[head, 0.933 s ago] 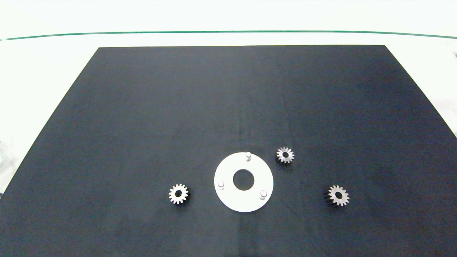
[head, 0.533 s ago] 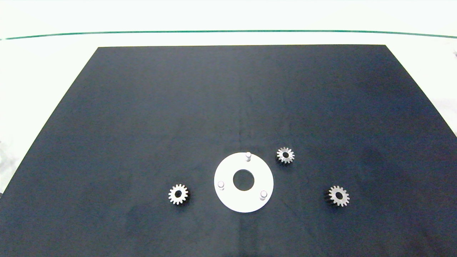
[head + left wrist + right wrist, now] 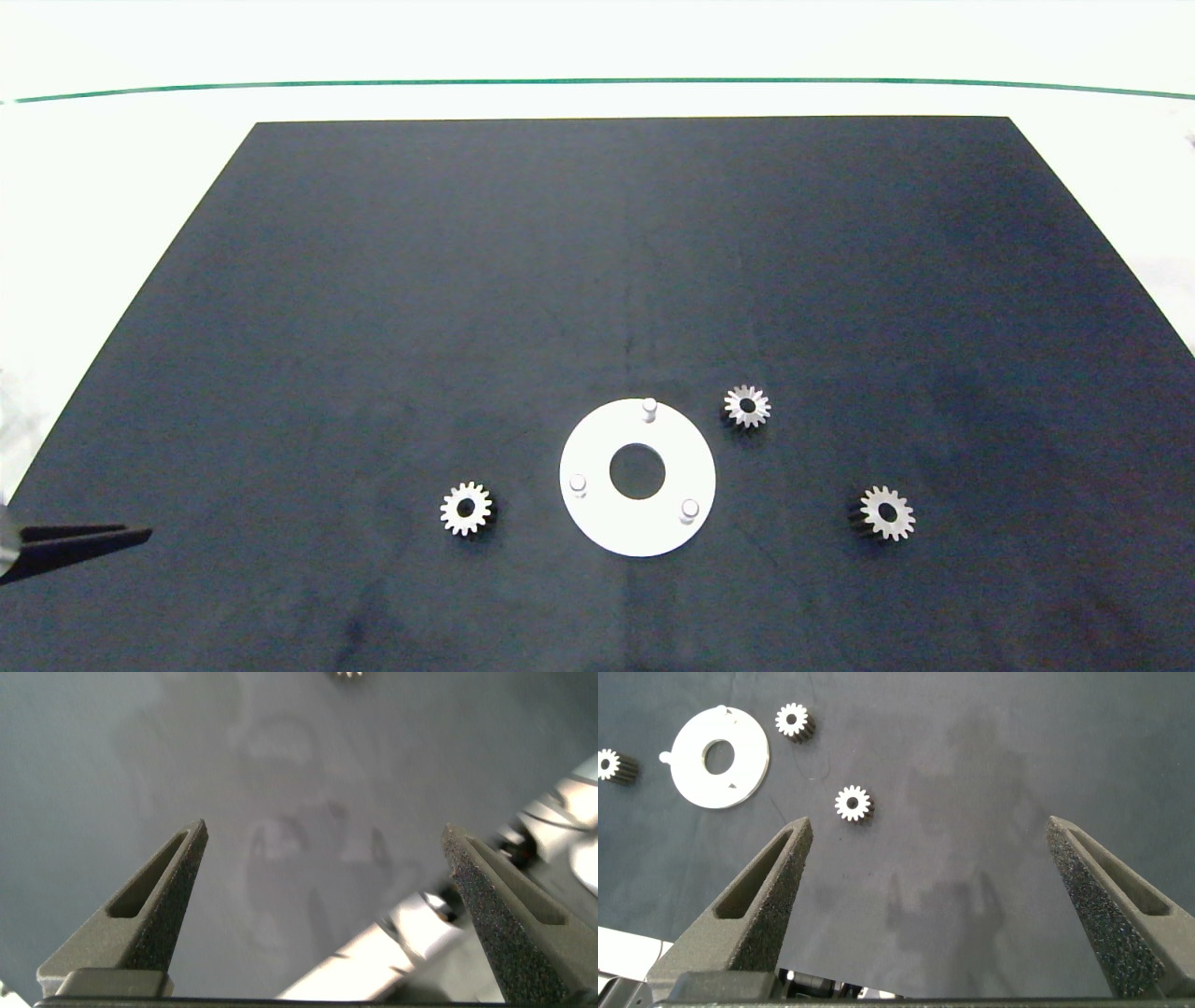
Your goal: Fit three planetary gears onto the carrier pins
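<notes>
Three planetary gears lie flat on the black mat: one point(image 3: 466, 509) left of the white disc point(image 3: 597, 448), one point(image 3: 747, 406) at its far right, one point(image 3: 887, 512) further right. Three carrier pins point(image 3: 650, 407) point(image 3: 578, 483) point(image 3: 689, 509) stand bare on the disc. My left gripper point(image 3: 131, 537) pokes in at the left edge, far from the gears. It is open point(image 3: 322, 840) over bare mat, with a gear's edge point(image 3: 348, 675) just in sight. My right gripper point(image 3: 929, 831) is open above the mat, away from the nearest gear point(image 3: 852, 804) and the disc point(image 3: 747, 765).
The black mat point(image 3: 597, 261) covers most of the white table point(image 3: 140, 159). A green line point(image 3: 597, 82) runs along the far side. In the left wrist view pale metal parts point(image 3: 551, 812) show beyond the mat's edge.
The left gripper's dark fingers have come into the head view at the lower left edge. The gears and the disc have not moved.
</notes>
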Controlling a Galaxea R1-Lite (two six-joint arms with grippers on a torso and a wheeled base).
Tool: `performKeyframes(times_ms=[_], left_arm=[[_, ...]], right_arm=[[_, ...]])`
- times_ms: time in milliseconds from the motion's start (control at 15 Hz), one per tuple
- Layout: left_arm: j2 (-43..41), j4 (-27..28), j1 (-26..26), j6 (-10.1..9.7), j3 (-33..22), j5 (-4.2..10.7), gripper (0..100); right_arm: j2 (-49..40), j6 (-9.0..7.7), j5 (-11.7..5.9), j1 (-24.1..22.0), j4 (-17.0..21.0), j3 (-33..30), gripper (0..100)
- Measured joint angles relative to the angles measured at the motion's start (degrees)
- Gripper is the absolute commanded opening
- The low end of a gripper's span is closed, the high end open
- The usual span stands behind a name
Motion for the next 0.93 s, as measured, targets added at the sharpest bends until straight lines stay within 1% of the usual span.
performKeyframes(times_ms=[133,267,333,400,667,733,933], left_arm=[[5.17,-6.07,-2.6,1.02,0.3,1.38,100],[9.89,-12.0,-5.71,1.33,0.88,2.83,100],[12.15,-14.2,-7.02,1.5,1.12,3.41,100],[13.78,-15.03,-7.86,1.55,1.24,3.71,100],[20.14,-16.1,-10.2,0.91,1.38,3.74,100],[21.6,-17.75,-10.64,0.85,1.35,3.77,100],[26.19,-27.05,-12.24,0.98,1.73,3.77,100]], right_arm=[[0.4,-0.05,0.11,0.0,-0.07,-0.13,100],[0.73,-0.05,0.26,0.0,-0.07,-0.74,100],[0.85,-0.06,0.24,0.0,-0.02,-0.96,100],[0.93,-0.06,0.26,0.0,-0.05,-1.13,100],[1.06,-0.06,0.26,0.0,0.09,-1.12,100],[1.07,-0.06,0.26,0.0,0.09,-1.07,100],[1.07,-0.06,0.26,0.0,0.09,-1.01,100]])
